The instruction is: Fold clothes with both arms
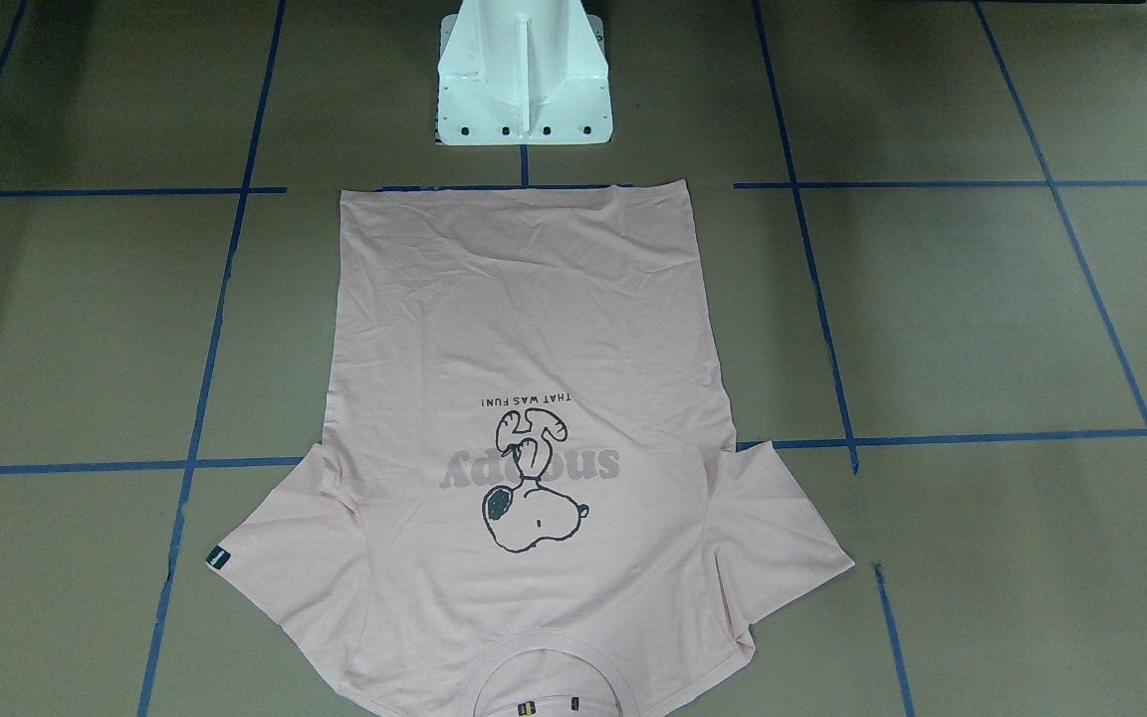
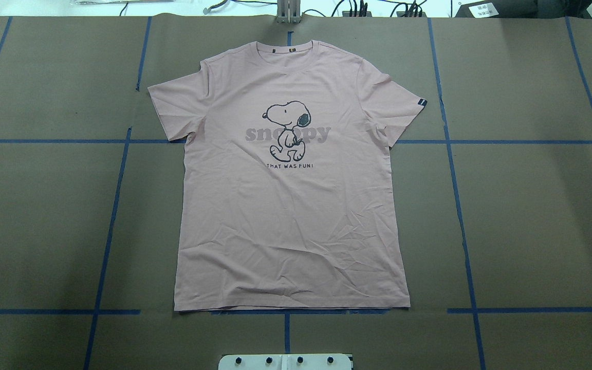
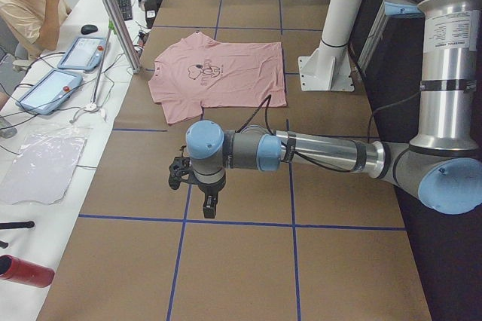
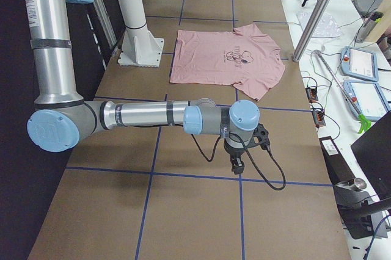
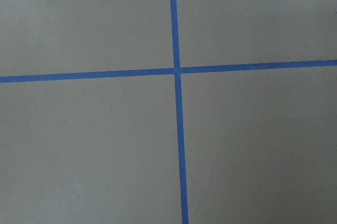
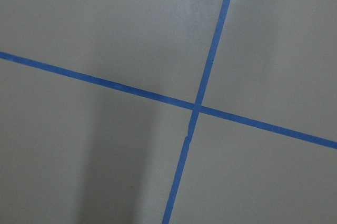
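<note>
The pale pink T-shirt (image 2: 291, 216) lies flat and face up in the middle of the table, its collar (image 2: 288, 51) on the far side from the robot and its hem toward the pedestal. It also shows spread out in the front view (image 1: 534, 329) and in both side views (image 3: 218, 84) (image 4: 214, 65). My left gripper (image 3: 205, 206) hangs over bare table well off to the shirt's side. On the opposite side my right gripper (image 4: 237, 166) hangs the same way. I cannot tell whether either is open or shut. Both wrist views show only taped table.
Blue tape lines (image 2: 458, 205) grid the brown table. The white pedestal (image 1: 524, 90) stands just past the hem. A person (image 3: 26, 4) sits at a side bench with tablets (image 3: 49, 89), cables and a red bottle (image 3: 22, 270). A metal post (image 4: 317, 19) rises near the collar.
</note>
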You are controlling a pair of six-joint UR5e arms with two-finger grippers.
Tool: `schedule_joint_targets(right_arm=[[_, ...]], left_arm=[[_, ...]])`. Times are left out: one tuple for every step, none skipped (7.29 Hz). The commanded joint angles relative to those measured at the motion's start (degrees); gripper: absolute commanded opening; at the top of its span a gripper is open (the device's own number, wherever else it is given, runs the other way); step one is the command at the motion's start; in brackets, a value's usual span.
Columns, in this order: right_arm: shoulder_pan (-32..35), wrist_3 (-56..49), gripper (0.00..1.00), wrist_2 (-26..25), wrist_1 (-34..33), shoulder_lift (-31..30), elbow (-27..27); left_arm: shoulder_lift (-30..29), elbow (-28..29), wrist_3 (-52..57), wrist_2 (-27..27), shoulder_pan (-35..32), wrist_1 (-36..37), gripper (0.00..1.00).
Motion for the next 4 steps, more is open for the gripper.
schedule_joint_targets(right_arm=[[-0.02,-0.05,1.0,2.23,0.09,-0.57,0.06],[-0.02,-0.05,1.0,2.43,0.09,-0.57,0.58],[-0.46,-0.22,1.0,2.52,0.17,-0.57,1.37],[-1.68,1.87,1.0,3.48,0.09,-0.57,3.37]], left_arm=[[0.08,-0.24,0.02,-0.05,0.0,-0.09,1.0],[-0.09,-1.2,0.11,0.47,0.0,-0.88,1.0],[0.17,-0.95,-0.24,0.57,0.0,-1.14,1.0],[0.34,-1.3,-0.59,0.05,0.08,-1.23,1.0]])
